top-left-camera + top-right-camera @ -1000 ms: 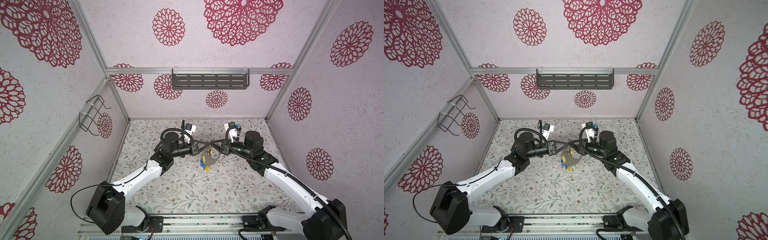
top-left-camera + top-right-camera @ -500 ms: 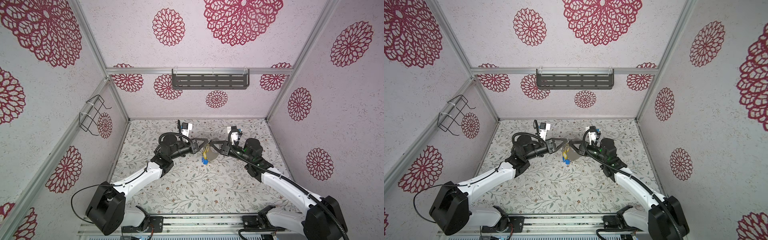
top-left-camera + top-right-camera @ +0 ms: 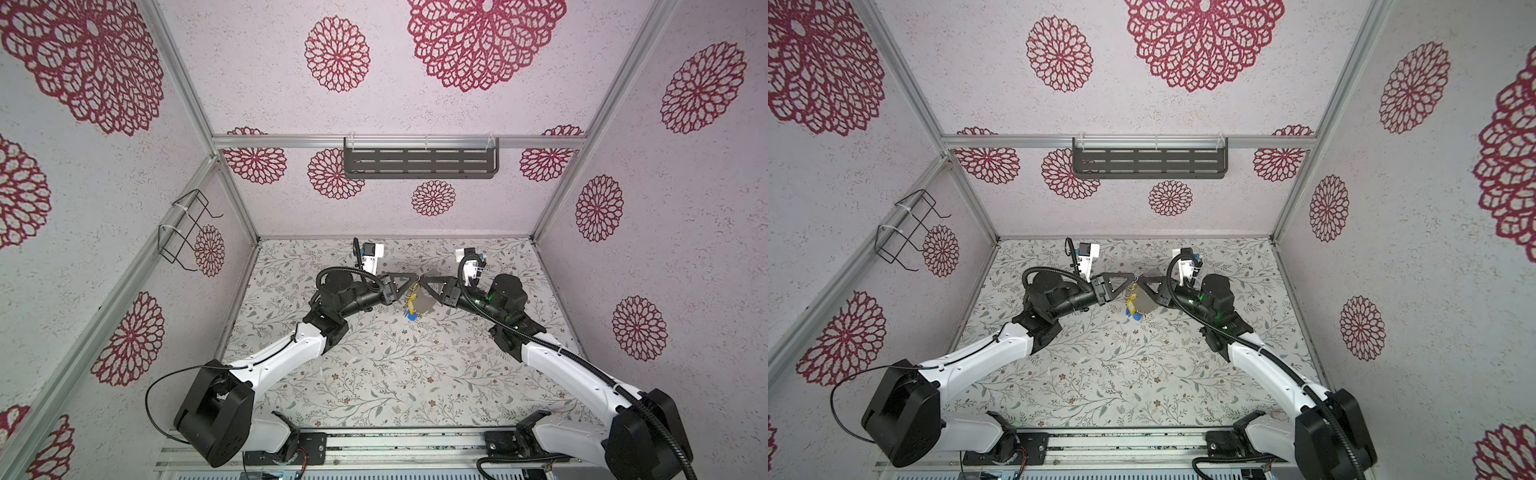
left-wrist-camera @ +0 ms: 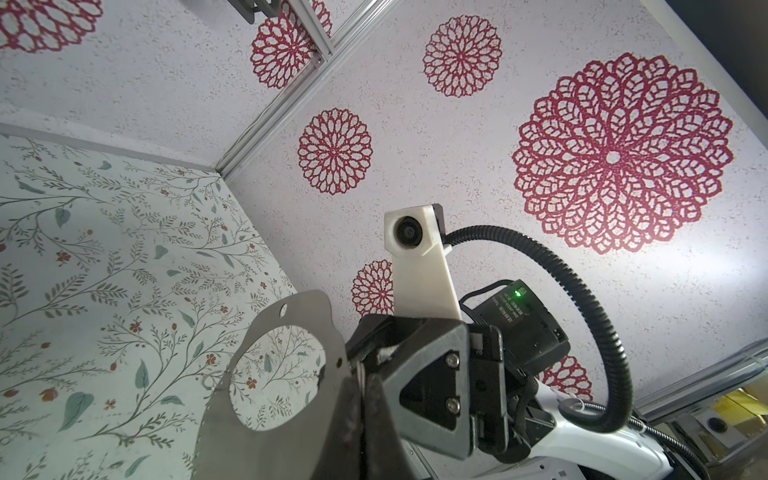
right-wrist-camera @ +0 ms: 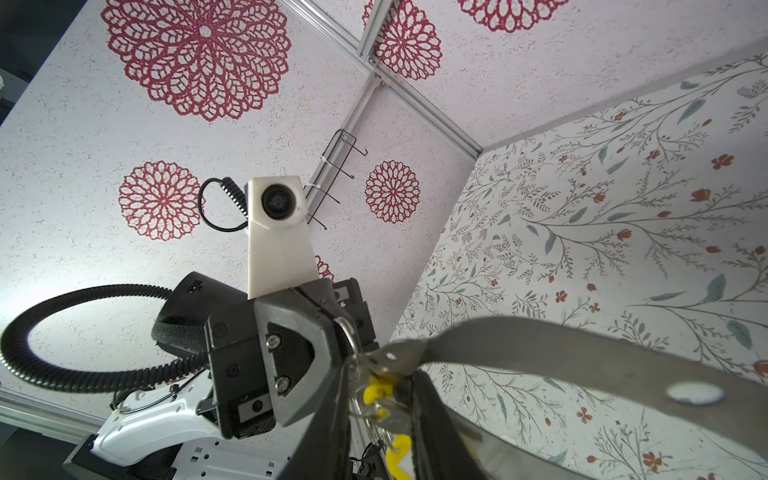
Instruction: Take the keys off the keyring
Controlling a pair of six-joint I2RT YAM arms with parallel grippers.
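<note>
While the keyring [image 3: 1147, 305] hangs in the air between the two arms, clear of the floral tabletop [image 3: 374, 374], everything rests on one thin pinch, the left gripper's. The left gripper [image 3: 413, 278] reaches in from the keyring's left with its jaws pressed flat together at the band's tip. In the right wrist view a small silver ring [image 5: 348, 330] loops out there, but whether the jaws pinch that ring or the band's edge I cannot tell. The right gripper [image 3: 424, 284] reaches in from the keyring's right, its jaws part open, with yellow key tags [image 5: 376, 392] bunched between its fingers [image 5: 436, 436]. More tags, one of them a blue key tag [image 3: 1136, 317], dangle below the keyring.

The band looks like smooth, hard metal, so a pull that is not square to the pinch could slide it out and drop the whole bunch onto the tabletop. Tags trapped in the right jaws would probably make a grip there uneven, and a trapped tag cannot come free. A pull would then only twist the keyring. The small rings likely need winding off rather than tugging — force alone may slip the left pinch. The two gripper tips sit almost touching above the keyring, so a slight misalignment could knock them together.
</note>
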